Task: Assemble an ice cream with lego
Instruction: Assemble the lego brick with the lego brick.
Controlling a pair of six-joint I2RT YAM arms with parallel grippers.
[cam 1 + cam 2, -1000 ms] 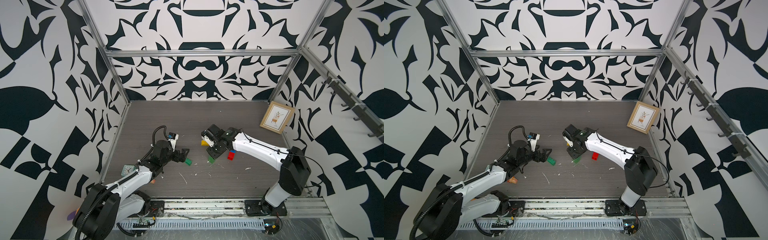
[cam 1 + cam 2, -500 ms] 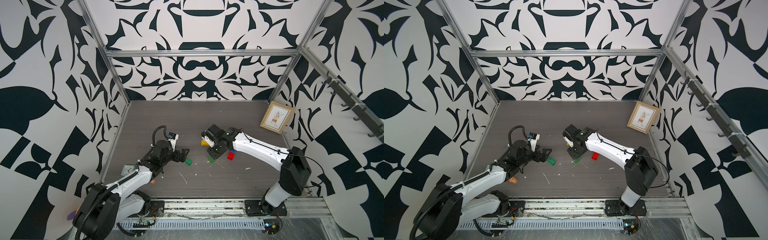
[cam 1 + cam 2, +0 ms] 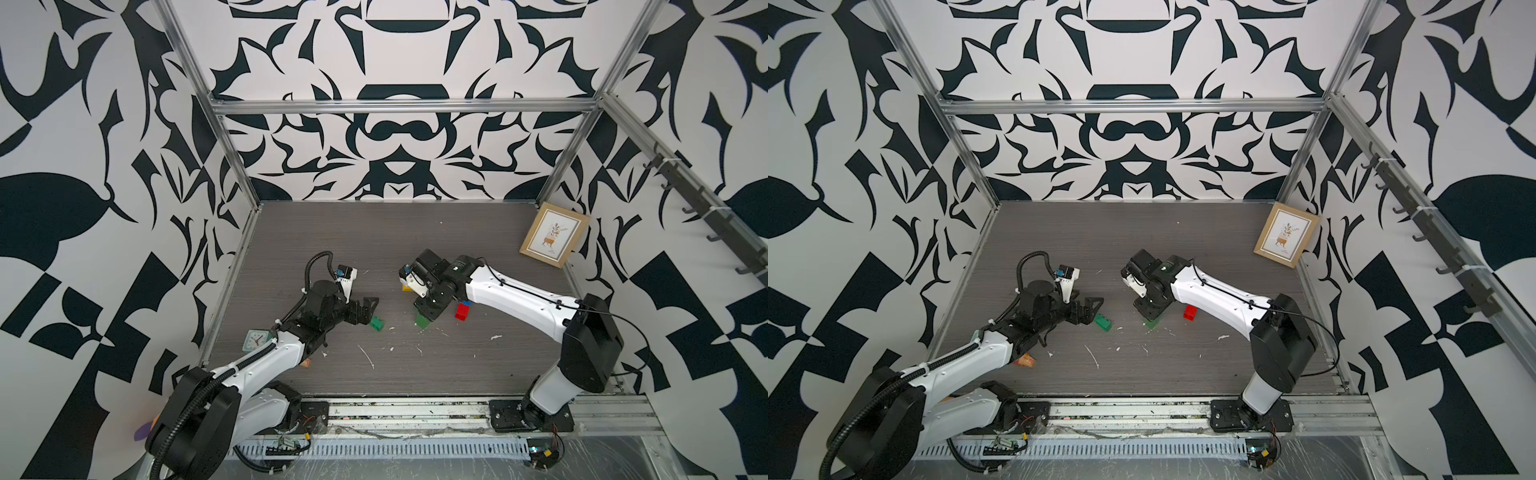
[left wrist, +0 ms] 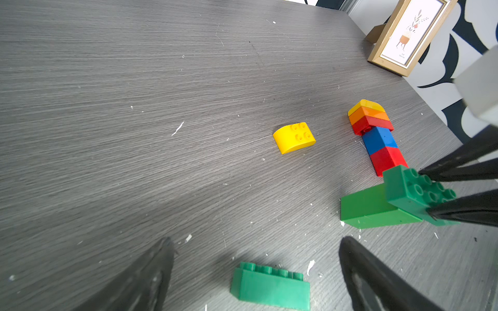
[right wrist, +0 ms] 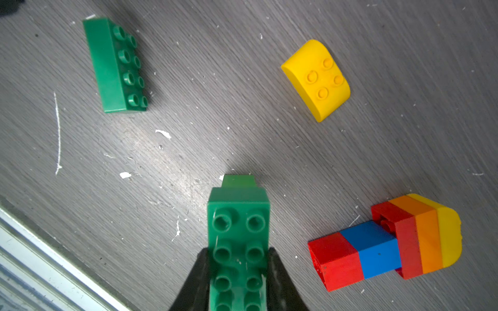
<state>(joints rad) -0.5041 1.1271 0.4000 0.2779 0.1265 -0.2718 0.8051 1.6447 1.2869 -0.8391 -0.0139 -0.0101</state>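
Right jaws clamp the green stack (image 5: 238, 229); left jaws wide, loose brick (image 4: 270, 286) just ahead. Square up, pinch its long sides.

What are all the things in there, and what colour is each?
loose green brick: one, green, on the table beside the left gripper
green brick assembly: one, green, clamped in the right gripper
yellow dome brick: one, yellow, alone, studs up
five-brick stack: one, red-blue-red-orange-yellow, lying on its side
picture frame: one, light wood, leaning at the right wall
small clock: one, pale teal, table's left edge
orange scrap: one, orange, partly under the left arm
table: one, grey wood-grain, white-flecked
left gripper: one, black, open
right gripper: one, black, shut on the assembly
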